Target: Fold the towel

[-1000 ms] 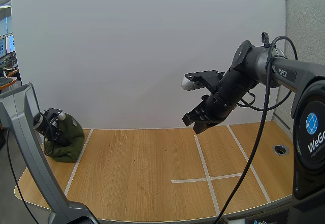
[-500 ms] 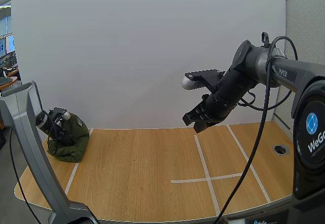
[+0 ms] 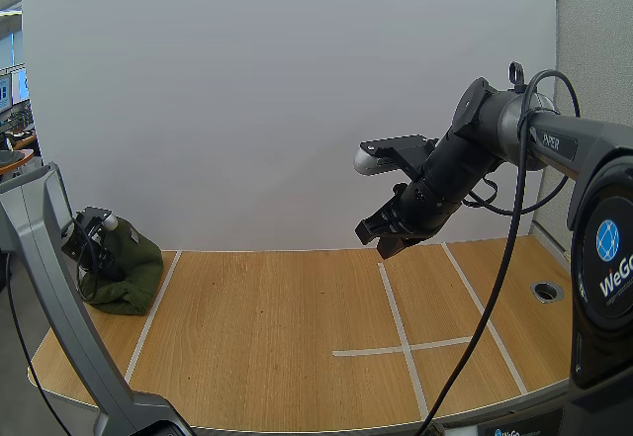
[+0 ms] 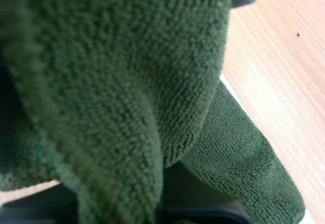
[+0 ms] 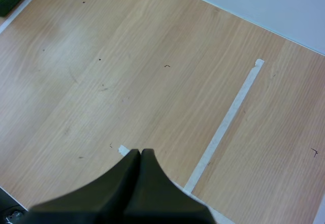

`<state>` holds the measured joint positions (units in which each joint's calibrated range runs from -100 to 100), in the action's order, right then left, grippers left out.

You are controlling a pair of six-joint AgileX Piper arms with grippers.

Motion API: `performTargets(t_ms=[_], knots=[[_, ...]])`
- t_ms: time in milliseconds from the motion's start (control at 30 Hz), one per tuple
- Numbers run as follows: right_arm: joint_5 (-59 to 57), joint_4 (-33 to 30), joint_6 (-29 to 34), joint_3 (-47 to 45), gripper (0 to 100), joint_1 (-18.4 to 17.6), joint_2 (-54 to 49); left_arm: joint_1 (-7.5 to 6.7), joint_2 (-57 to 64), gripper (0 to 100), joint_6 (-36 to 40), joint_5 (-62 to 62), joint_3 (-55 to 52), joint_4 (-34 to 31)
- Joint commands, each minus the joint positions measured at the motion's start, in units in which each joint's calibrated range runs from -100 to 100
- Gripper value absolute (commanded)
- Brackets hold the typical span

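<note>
Towel (image 3: pixel 131 270): dark green terry, bunched into a soft lumpy heap at the far-left edge of the wood-grain surface (image 3: pixel 267 337), just beside a white tape line (image 3: pixel 153 312), with the left jaws clamped on a fold of it. Left wrist view adds the looped pile and a rolled hem up close, where the high view gives the heap's outline. Right jaws are pressed together into one dark wedge, gripping nothing, high above the tape cross (image 3: pixel 404 345).
</note>
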<state>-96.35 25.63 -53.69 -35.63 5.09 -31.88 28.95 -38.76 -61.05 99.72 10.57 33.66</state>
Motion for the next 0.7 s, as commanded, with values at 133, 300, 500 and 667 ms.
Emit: performTargets(t_ms=[133,300,500,667], knots=[[-0.5,-0.3,0.0,-0.2,0,0.2,-0.9,-0.11,0.1,0,0.5,0.3,0.4,1.4],[-0.5,-0.3,0.0,-0.2,0,0.2,-0.9,-0.11,0.1,0,0.5,0.3,0.4,1.7],[-0.7,-0.3,0.0,-0.2,0,0.2,-0.9,-0.11,0.1,24,1.4,0.3,3.5,-0.3],[-0.7,-0.3,0.0,-0.2,0,0.2,-0.9,-0.11,0.1,60,2.3,0.3,5.7,-1.5]])
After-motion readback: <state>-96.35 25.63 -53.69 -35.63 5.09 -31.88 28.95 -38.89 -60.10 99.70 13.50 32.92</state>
